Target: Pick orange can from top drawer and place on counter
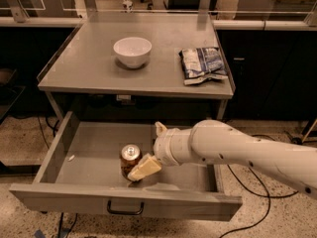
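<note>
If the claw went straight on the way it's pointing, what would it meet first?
Most likely the orange can, upright in the open top drawer. The claw sits right at its lower right side, pointing left and down; depth is hard to judge.
</note>
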You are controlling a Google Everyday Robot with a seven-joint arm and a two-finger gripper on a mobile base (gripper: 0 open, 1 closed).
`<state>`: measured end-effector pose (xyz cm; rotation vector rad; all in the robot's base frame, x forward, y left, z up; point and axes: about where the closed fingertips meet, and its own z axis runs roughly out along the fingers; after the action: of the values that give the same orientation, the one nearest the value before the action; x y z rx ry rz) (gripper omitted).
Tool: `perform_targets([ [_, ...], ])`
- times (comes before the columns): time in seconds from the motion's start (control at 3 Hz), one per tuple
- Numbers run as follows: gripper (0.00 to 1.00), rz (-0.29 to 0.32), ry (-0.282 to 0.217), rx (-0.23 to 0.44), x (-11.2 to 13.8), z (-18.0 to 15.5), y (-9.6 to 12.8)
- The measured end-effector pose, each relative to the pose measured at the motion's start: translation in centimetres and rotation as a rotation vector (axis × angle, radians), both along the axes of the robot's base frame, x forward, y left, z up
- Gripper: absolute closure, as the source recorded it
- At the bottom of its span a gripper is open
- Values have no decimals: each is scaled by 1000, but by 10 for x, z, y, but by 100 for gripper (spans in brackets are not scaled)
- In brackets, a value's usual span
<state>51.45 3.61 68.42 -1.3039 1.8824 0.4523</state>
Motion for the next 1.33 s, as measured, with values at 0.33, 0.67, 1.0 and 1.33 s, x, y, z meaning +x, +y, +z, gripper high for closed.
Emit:
perform_targets([
  [0.33,0,-2,-17,28,-2,-22,25],
  [0.67,0,-2,-17,28,-2,-22,25],
  [1.0,18,-2,-17,28,-2,-22,25],
  [1.33,43,-2,-17,28,-2,-22,25],
])
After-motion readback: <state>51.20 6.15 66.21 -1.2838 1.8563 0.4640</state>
